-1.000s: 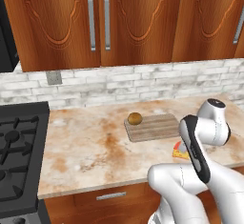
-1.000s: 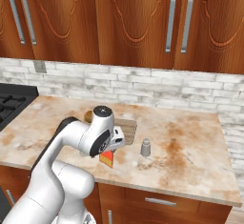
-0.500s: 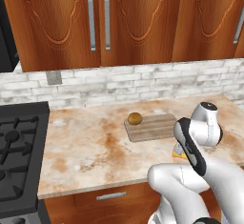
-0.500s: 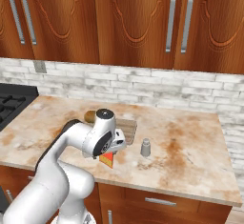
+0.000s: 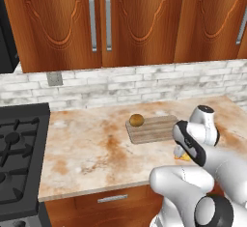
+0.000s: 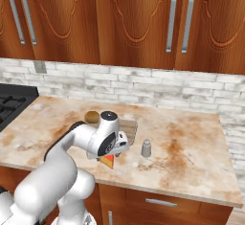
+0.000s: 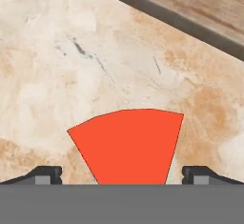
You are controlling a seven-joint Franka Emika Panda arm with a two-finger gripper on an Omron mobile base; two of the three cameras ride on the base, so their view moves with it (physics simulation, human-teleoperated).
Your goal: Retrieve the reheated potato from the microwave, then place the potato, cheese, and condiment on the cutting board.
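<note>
The cheese, an orange wedge with its red face toward the hand camera, lies on the counter just in front of the cutting board. My gripper is open and points down over it, one fingertip on each side, apart from it. From the right base view the cheese peeks out under my hand. The potato rests on the left end of the cutting board. The condiment, a small grey shaker, stands upright right of the hand. The microwave is out of view.
A black gas stove fills the counter's left end. A brick backsplash and wooden wall cabinets rise behind. Bare marbled counter stretches right of the shaker. The counter's front edge runs close below the cheese.
The hand has sunk a little and shifted slightly toward the cheese. The jaws stayed open. Potato, board and shaker have not moved.
</note>
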